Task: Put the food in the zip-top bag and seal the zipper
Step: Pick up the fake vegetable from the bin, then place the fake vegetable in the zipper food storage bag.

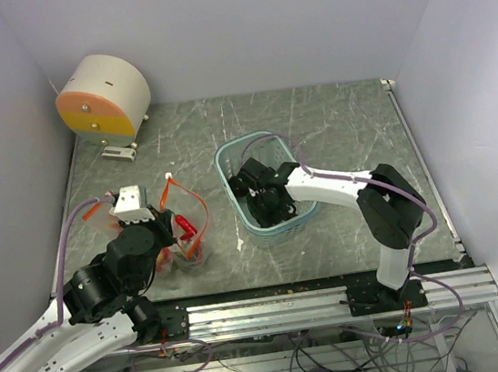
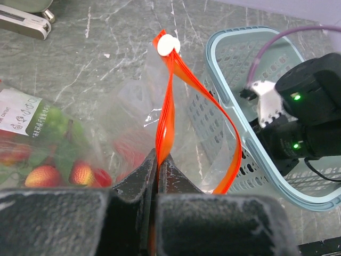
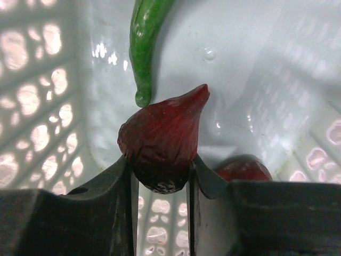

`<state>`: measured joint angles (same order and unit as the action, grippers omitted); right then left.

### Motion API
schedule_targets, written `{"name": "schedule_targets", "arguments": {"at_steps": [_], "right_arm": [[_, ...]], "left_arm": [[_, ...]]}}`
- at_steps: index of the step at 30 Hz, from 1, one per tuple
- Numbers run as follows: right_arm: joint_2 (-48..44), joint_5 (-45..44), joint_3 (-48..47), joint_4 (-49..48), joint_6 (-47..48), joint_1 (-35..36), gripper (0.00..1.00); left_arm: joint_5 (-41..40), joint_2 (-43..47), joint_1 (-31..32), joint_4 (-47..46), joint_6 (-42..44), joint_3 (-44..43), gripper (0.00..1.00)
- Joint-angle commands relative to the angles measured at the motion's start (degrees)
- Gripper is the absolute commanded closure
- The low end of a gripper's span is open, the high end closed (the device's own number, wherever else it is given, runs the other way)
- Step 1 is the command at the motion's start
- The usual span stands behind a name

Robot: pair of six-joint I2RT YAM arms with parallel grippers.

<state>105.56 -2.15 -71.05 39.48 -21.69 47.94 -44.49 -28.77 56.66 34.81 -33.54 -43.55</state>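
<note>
Pinching the orange-red zipper (image 2: 166, 114) between jaws pressed tight together, the left gripper (image 2: 158, 160) holds one end of the strip at the left side of the table (image 1: 342, 128). From the grip the strip rises to a white slider (image 2: 169, 45), and its other half bows out to the right, so the mouth of the zip-top bag (image 2: 128, 106) gapes. The clear bag lies slumped on the table to the left of the strip, and some of the food (image 2: 45, 173) shows through it: red, orange and green pieces. Just right of the bag stands the light-blue mesh basket (image 2: 224, 48). The right gripper (image 3: 161, 160) reaches down inside it, its fingers clamped on both sides of a dark red fruit (image 3: 162, 133). A green chilli (image 3: 146, 37) lies on the basket floor, its tip just beside the fruit's shoulder.
</note>
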Motion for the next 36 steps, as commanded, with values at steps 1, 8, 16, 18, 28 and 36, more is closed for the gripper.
{"name": "schedule_targets", "arguments": {"at_steps": [1, 8, 16, 18, 28, 36], "right_arm": [[-7.49, -3.75, -4.72, 1.36, 0.33, -0.35, 0.90], [-20.62, -0.97, -8.06, -0.33, 2.65, -0.22, 0.90], [-24.92, 18.11, -10.62, -12.95, 2.53, 8.44, 0.91], [-23.77, 20.23, -10.09, -17.43, 1.81, 11.37, 0.91], [-12.87, 11.73, -10.12, -29.28, -3.43, 13.32, 0.91], [-3.50, -1.30, -17.74, -24.41, -3.44, 13.88, 0.71]], "left_arm": [[-1.16, 0.50, -0.14, 0.37, -0.67, -2.12, 0.93], [-0.61, 0.16, -0.13, -0.29, -0.78, -1.60, 0.93], [-0.14, -0.60, -0.15, -2.21, -1.17, -0.25, 0.93], [0.02, -1.03, -0.15, -2.49, -1.25, -0.22, 0.93], [1.66, -0.98, -0.15, -3.27, -1.27, -0.63, 0.93], [1.97, 0.17, -0.14, -2.20, -1.66, -0.92, 0.93]]}}
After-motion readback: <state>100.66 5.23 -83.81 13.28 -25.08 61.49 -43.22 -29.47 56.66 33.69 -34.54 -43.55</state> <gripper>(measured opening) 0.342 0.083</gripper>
